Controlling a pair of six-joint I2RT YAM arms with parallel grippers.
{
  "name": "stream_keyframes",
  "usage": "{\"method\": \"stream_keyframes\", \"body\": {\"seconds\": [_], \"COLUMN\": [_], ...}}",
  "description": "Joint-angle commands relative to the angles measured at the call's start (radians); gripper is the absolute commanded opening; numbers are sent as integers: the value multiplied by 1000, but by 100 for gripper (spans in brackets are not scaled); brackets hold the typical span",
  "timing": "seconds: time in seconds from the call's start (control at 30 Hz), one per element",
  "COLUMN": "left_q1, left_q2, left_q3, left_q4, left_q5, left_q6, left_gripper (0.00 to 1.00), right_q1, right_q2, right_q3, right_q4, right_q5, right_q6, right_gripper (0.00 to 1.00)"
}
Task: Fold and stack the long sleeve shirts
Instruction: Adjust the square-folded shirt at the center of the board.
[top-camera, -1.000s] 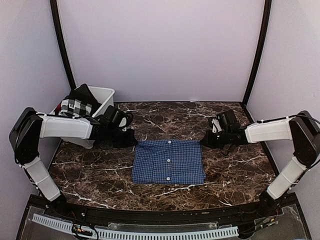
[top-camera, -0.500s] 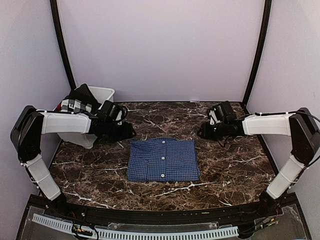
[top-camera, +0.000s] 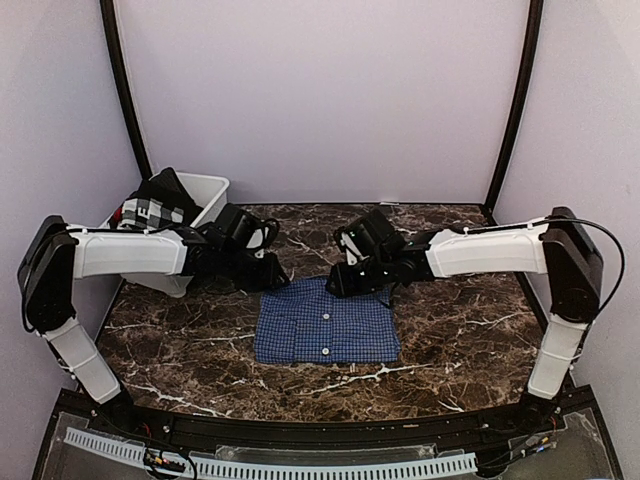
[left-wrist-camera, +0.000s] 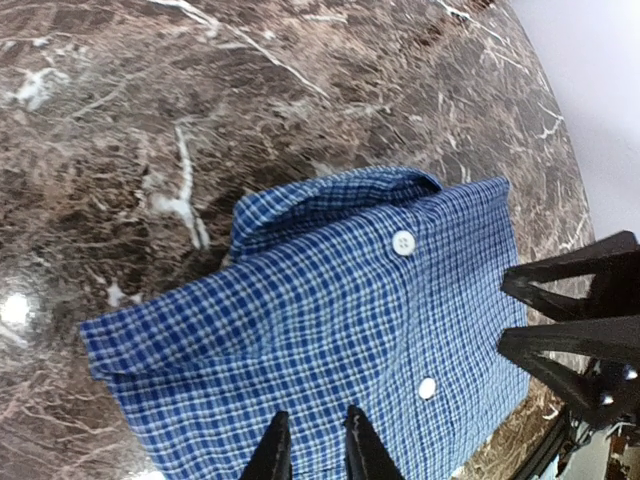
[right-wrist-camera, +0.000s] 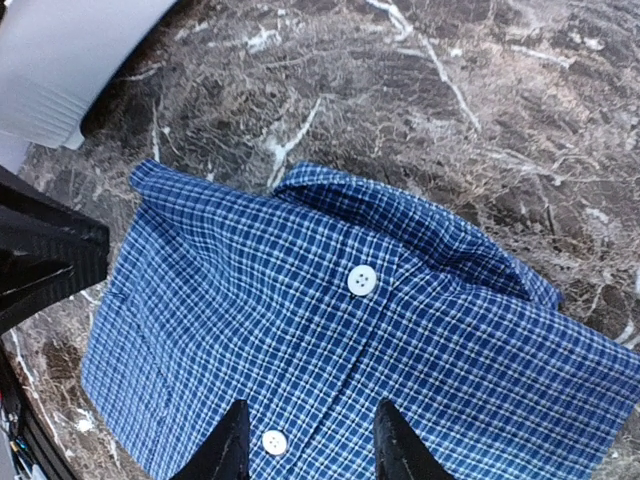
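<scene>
One of the long sleeve shirts, a blue checked shirt (top-camera: 327, 322), lies folded flat in the middle of the table, collar toward the back and white buttons up. My left gripper (top-camera: 281, 282) hovers at its far left corner. In the left wrist view this gripper (left-wrist-camera: 315, 448) has its jaws a narrow gap apart over the shirt (left-wrist-camera: 330, 300), with nothing between them. My right gripper (top-camera: 336, 284) hangs over the collar edge. The right wrist view shows it (right-wrist-camera: 312, 442) open above the button placket of the shirt (right-wrist-camera: 330, 330), holding nothing.
A white bin (top-camera: 208, 192) stands at the back left with black-and-white checked cloth (top-camera: 150, 212) in it; its corner (right-wrist-camera: 70, 60) shows in the right wrist view. The two grippers are close together over the shirt's far edge. Dark marble table (top-camera: 470, 330) surrounds the shirt.
Both grippers have lifted off the shirt's far corners, and it has slid a little left and lies flat. The right arm swung left over the collar. The left gripper stayed near the far left corner.
</scene>
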Motion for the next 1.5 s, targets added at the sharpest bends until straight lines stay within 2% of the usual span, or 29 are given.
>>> {"method": "stream_keyframes", "body": {"seconds": [0.0, 0.1, 0.3, 0.53, 0.8, 1.07, 1.27, 1.47], "left_q1": [-9, -2, 60, 75, 99, 104, 105, 104], "left_q2": [49, 127, 321, 405, 364, 278, 193, 85], "left_q3": [11, 64, 219, 300, 331, 331, 254, 119], "left_q4": [19, 46, 33, 4, -49, -80, -80, -66], "left_q5": [72, 52, 44, 0, -33, -36, -18, 58], "left_q6": [-3, 19, 52, 76, 108, 129, 116, 82], "left_gripper": [17, 17, 17, 20, 26, 28, 28, 31], "right_q1": [9, 1, -47, -55, -64, -83, -144, -207], "right_q2": [96, 164, 309, 301, 155, 32, 33, 97], "right_q3": [73, 128, 220, 218, 167, 16, -88, -112], "right_q4": [-26, -47, -80, -87, -93, -58, 14, 45], "right_q5": [50, 107, 94, 83, 96, 100, 49, 0], "right_q6": [-1, 0, 17, 19, 13, 32, 48, 55], "right_gripper": [39, 39, 41, 45, 47, 41, 38, 37]}}
